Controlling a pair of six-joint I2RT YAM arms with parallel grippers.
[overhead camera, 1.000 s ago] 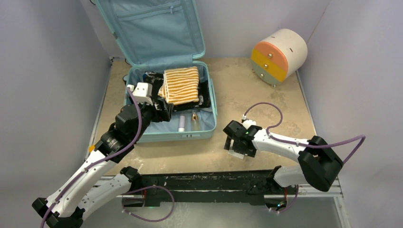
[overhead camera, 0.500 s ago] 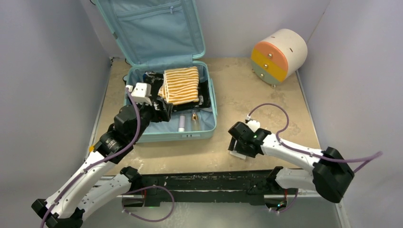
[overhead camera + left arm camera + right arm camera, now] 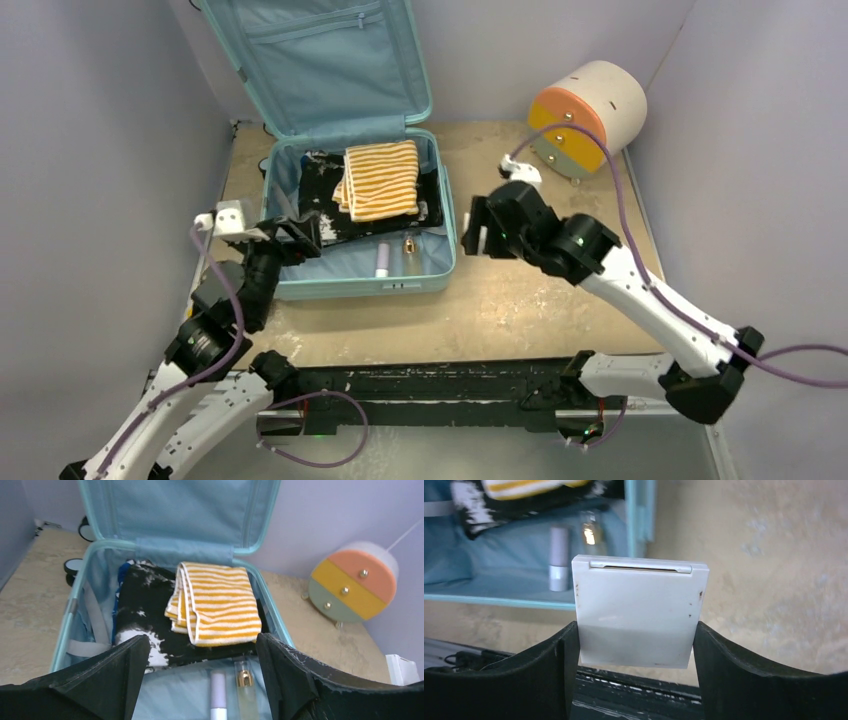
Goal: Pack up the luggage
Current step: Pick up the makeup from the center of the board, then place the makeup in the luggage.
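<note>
I am carrying a flat white square plastic case [image 3: 639,610] in my right hand [image 3: 636,635] — the two black fingers are clamping it by its side edges. A second ago that hand was sitting low over the bench [image 3: 520,300] in front of me; now it is hanging raised just beside the right rim of the large pale teal hard-shell suitcase [image 3: 350,287]. My left hand [image 3: 202,652] is meanwhile backing out of the suitcase to its near left corner, fingers apart and carrying nothing.

To my mind this is clearing the way: the case is looking ready to go in next, likely onto the bare lining at the front.

The suitcase is lying open at the far left of the bench, lid propped against the back wall. It is already holding a folded yellow-and-white striped towel [image 3: 380,180] on a black-and-white cloth [image 3: 312,190], with a white tube [image 3: 383,260] and a small gold-capped glass bottle [image 3: 409,245] in front.

The bench is a mottled sandy slab, boxed in by plain pale grey walls — a round cream drawer unit [image 3: 585,115] is standing at the far right.
</note>
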